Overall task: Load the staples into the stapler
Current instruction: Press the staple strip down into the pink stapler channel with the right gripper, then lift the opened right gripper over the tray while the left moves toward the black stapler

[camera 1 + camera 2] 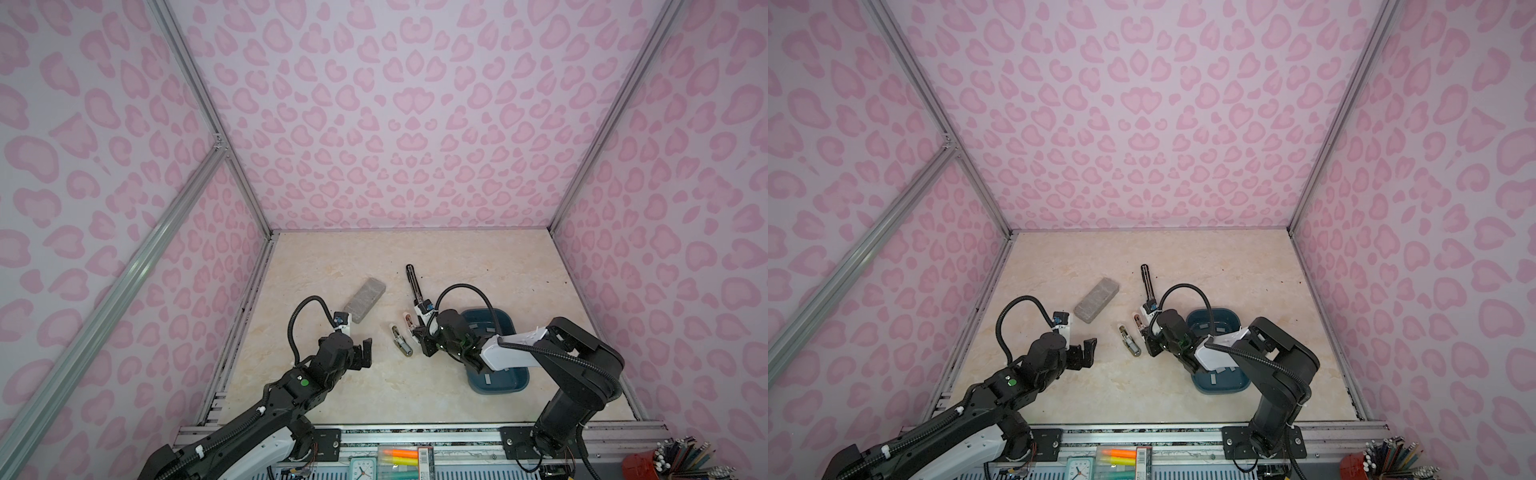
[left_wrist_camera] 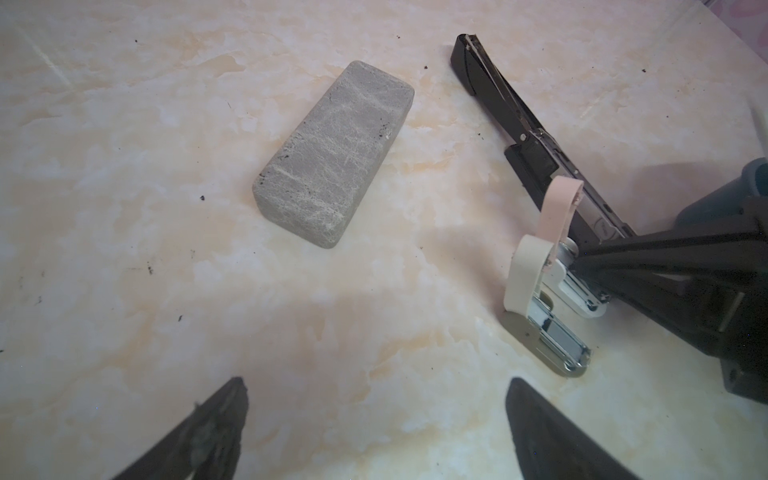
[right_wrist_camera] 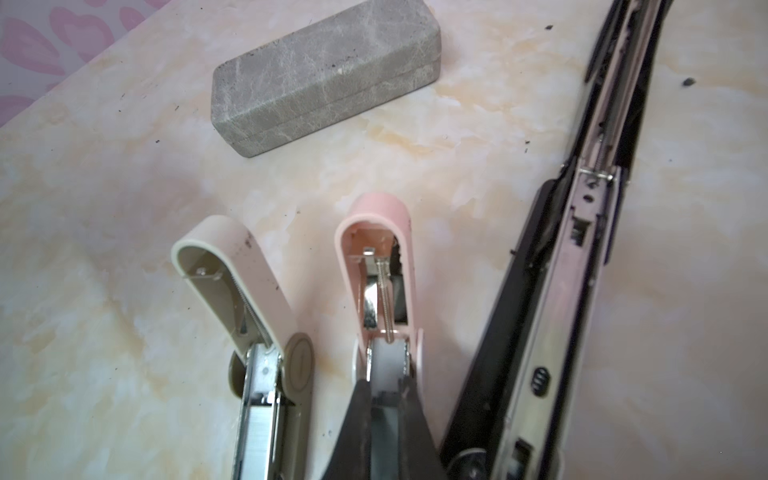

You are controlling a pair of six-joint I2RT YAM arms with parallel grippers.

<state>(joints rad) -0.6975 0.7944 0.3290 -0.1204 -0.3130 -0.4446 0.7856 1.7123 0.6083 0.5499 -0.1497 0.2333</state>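
In both top views the blue tray (image 1: 498, 389) with loose staples (image 1: 487, 379) sits on the right half of the counter (image 1: 374, 399). The left gripper (image 1: 363, 353) hangs over the left half, its jaws wide apart and empty. The left wrist view shows a grey block (image 2: 332, 153) lying flat. In the right wrist view the right gripper (image 3: 385, 382) has its jaws clamped on what looks like one strip of staples inside the open pink stapler (image 3: 374, 212), beside the black stapler (image 3: 573, 291).

We see free table (image 1: 374, 386) btw grey block (image 1: 365, 300) & beige stapler (image 1: 400, 340); pink stapler (image 1: 408, 320), black stapler (image 1: 414, 283) stand close beside it.
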